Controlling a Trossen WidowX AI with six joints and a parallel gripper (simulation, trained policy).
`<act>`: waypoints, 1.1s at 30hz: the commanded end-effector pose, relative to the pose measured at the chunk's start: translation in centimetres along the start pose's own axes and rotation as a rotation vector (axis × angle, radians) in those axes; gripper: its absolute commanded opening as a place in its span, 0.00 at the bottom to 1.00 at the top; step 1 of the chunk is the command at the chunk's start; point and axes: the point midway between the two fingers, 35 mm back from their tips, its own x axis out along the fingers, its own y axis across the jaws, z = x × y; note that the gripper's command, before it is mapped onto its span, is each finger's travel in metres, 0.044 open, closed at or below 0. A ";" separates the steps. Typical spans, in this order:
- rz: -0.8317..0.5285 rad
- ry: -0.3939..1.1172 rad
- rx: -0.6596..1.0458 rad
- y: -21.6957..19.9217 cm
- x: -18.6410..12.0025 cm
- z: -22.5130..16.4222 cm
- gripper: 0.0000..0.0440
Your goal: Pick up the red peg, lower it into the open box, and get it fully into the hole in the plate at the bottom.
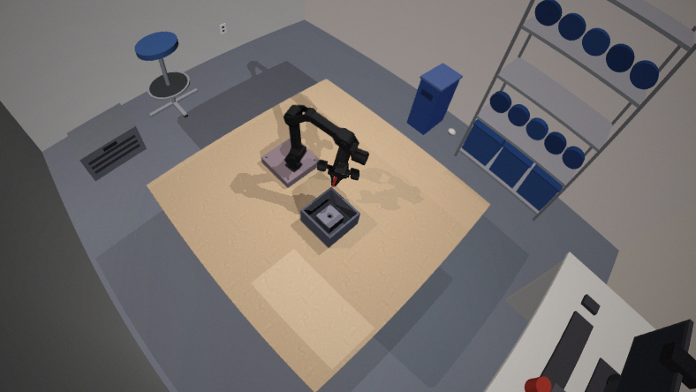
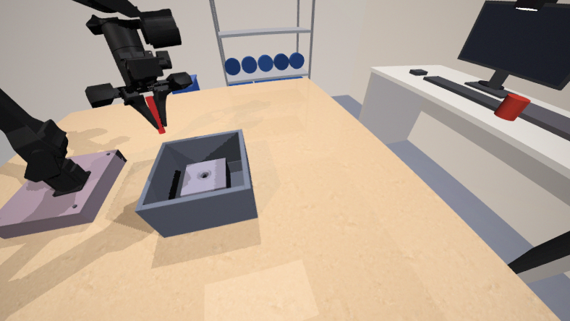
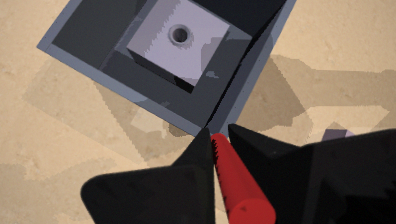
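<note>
My gripper is shut on the red peg, which sits between the fingers, slightly tilted, its lower end just past the fingertips. In the exterior view the peg is in the air, higher than the box and beyond its back left corner. The open grey box stands on the table. The pale plate lies at its bottom, with its round hole showing and empty. In the wrist view the fingertips overlap the box's near corner.
The arm's mauve base block stands on the wooden table, to the left of the box in the exterior view. The box walls rise above the plate on all sides. A desk with a monitor and a red cup stands off to the side.
</note>
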 end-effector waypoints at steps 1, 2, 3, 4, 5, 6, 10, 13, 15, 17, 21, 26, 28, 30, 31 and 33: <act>-0.004 -0.008 0.035 0.1 0.8 1.7 0.00; -0.004 -0.009 0.043 0.2 1.0 2.1 0.00; -0.003 -0.009 0.050 0.2 1.3 2.6 0.00; -0.003 -0.010 0.056 0.2 1.5 3.0 0.00; -0.003 -0.010 0.062 0.3 1.8 3.4 0.00; -0.003 -0.010 0.067 0.3 2.0 3.8 0.00; 0.000 -0.007 0.081 0.4 3.2 5.3 0.00; 0.004 -0.002 0.084 0.4 4.1 6.3 0.00; 0.008 0.002 0.082 0.5 4.8 7.0 0.00; 0.013 0.007 0.077 0.5 5.4 7.6 0.00; 0.026 0.021 0.058 0.6 6.7 8.6 0.00; 0.045 0.040 0.022 0.9 8.2 9.5 0.00; 0.055 0.048 0.004 1.0 8.9 9.6 0.00; 0.064 0.058 -0.016 1.2 9.5 9.6 0.00; 0.068 0.065 -0.027 1.3 9.8 9.6 0.00; 0.074 0.080 -0.051 1.4 10.4 9.4 0.01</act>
